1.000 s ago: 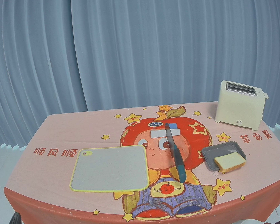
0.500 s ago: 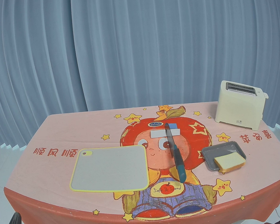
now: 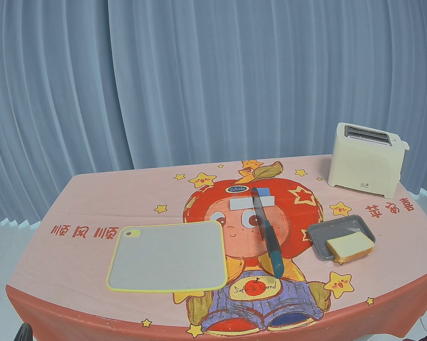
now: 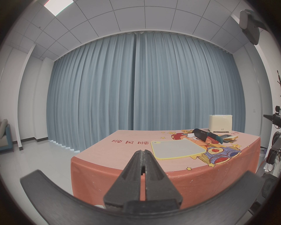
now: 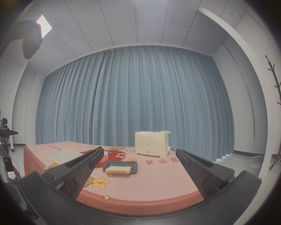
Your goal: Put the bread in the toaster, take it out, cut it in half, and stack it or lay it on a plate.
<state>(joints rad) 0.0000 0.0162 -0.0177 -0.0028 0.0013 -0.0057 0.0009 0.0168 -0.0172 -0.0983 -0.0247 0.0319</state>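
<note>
While the bread (image 3: 351, 245) lies flat in the gray tray (image 3: 330, 228) at about 4 o'clock on the table (image 3: 102, 198), your right claw (image 5: 139, 152) is the nearer one. In the head view the bread sits at about 10 o'clock from that claw, just past the table edge. That claw is spread wide and holds nothing. Your left claw (image 4: 142, 155) is pinched tight, holds nothing, and hangs off the table near 7 o'clock, well apart from the bread.

The slice looks almost square. Its longer side seems to run from 8 o'clock to 2 o'clock. The toaster (image 3: 366, 162) stands at 2 o'clock, slots facing up. I think the right claw should go for the bread first.

You can see red writing (image 3: 84, 233) on the cloth and a small mark on the toaster's front.
</note>
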